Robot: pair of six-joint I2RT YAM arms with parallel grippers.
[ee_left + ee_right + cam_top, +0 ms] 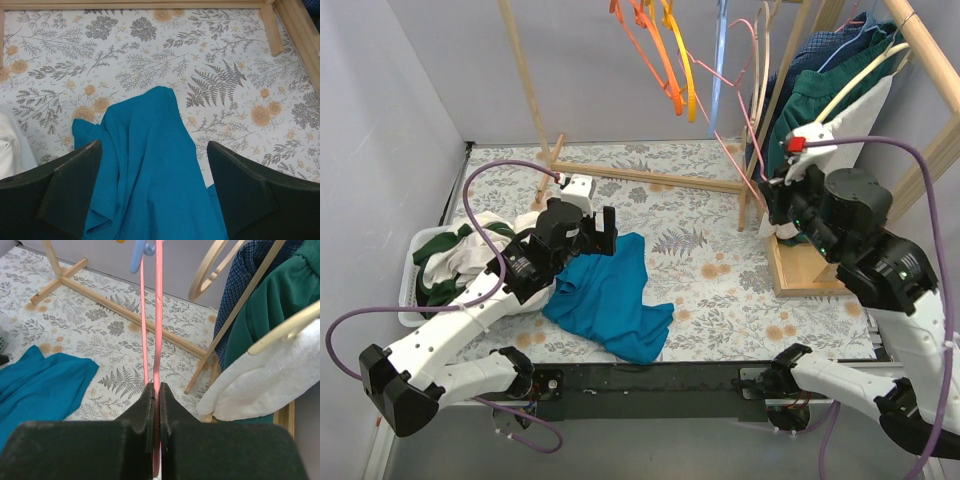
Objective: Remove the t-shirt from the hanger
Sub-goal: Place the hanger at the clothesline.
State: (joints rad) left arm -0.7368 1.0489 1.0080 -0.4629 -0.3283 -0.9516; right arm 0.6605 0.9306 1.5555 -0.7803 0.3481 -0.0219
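A teal t-shirt (610, 300) lies crumpled on the floral table cloth, off any hanger; it also shows in the left wrist view (150, 170) and the right wrist view (35, 385). My left gripper (592, 228) is open well above the shirt, with nothing between its fingers (70, 195). My right gripper (768, 195) is shut on a bare pink hanger (158, 315), whose thin frame (725, 120) runs up to the rail.
A wooden rack (640, 175) stands at the back with orange hangers (660, 50). Hung clothes, dark green (820, 100) and white (265, 380), hang at the right. A white basket of clothes (435, 265) sits at the left.
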